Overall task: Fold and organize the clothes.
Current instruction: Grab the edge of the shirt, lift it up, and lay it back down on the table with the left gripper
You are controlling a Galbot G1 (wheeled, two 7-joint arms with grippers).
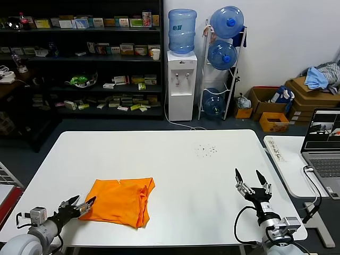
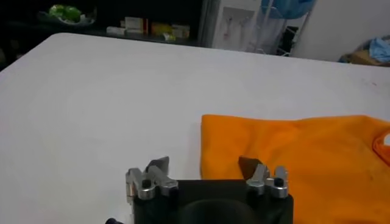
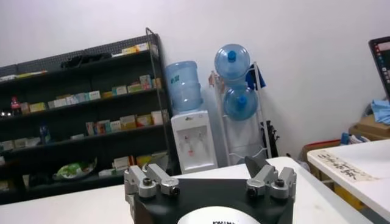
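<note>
The orange T-shirt lies folded into a rough rectangle on the white table, near its front left. No lettering shows on the shirt. My left gripper is open, low at the shirt's front left corner; one fingertip is over the fabric edge, the other over bare table. In the left wrist view the shirt lies ahead and to the right of the open left gripper. My right gripper is open and empty, raised above the table's front right. In the right wrist view the right gripper points at the back wall.
A laptop and a power strip sit on a side table to the right. A water dispenser, bottle rack and shelves stand behind. Small dark specks mark the table's far right part.
</note>
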